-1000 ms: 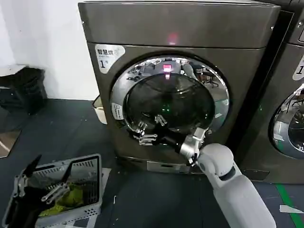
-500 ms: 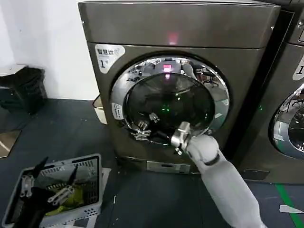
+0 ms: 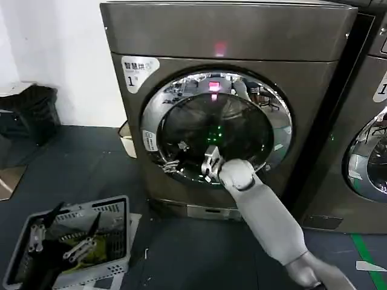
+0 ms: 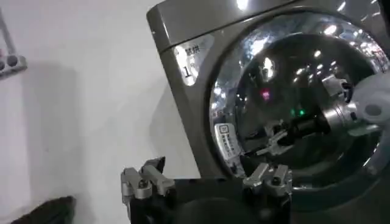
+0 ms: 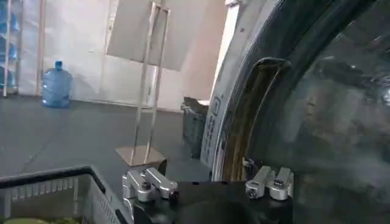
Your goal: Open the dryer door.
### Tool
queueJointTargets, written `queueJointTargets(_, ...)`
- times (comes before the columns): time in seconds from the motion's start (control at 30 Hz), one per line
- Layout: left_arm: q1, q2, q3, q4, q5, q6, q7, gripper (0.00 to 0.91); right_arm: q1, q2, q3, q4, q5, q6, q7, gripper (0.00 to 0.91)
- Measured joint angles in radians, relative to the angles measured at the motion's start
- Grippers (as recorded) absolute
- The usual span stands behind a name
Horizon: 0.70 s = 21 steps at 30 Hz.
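The dryer (image 3: 230, 36) is a bronze-grey machine with a white "1" sticker (image 3: 138, 67). Its dryer door (image 3: 273, 99), a chrome rim around dark glass, sits flush in the front. My right gripper (image 3: 208, 164) is held at the lower left rim of the door, open, with nothing between its fingers. In the right wrist view that gripper (image 5: 207, 182) faces the door's chrome rim (image 5: 234, 103) and a dark recess (image 5: 263, 103) in the rim's edge. My left gripper (image 3: 57, 238) hangs open over the basket at lower left; its wrist view shows the fingers (image 4: 143, 181) apart.
A grey laundry basket (image 3: 115, 238) with green cloth stands on the dark floor at lower left. A neighbouring machine (image 3: 369, 151) stands close on the right. A black bin (image 3: 30, 112) is by the left wall. A sign stand (image 5: 146, 91) and a water bottle (image 5: 56, 85) stand farther off.
My right gripper has swept left and slightly up across the door, from the lower left-middle of the glass to the lower left rim. The door has stayed in place. The left arm barely moved.
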Motion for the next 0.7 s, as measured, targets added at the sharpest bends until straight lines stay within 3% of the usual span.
queueJointTargets(0.3, -0.006, 0.000, 0.004, 0.000, 0.026, -0.001, -0.011, 0.907, 0.011, 0.015, -0.006, -0.017, 0.005, 0.000, -0.013, 0.907)
queueJointTargets(0.57, -0.035, 0.017, 0.023, 0.000, 0.061, -0.049, -0.067, 0.907, -0.017, -0.027, 0.006, 0.041, 0.056, -0.011, -0.104, 0.907)
queueJointTargets(0.7, -0.048, 0.031, 0.043, 0.000, 0.098, -0.033, -0.105, 0.907, -0.035, -0.043, 0.017, 0.070, 0.067, -0.013, -0.173, 0.907)
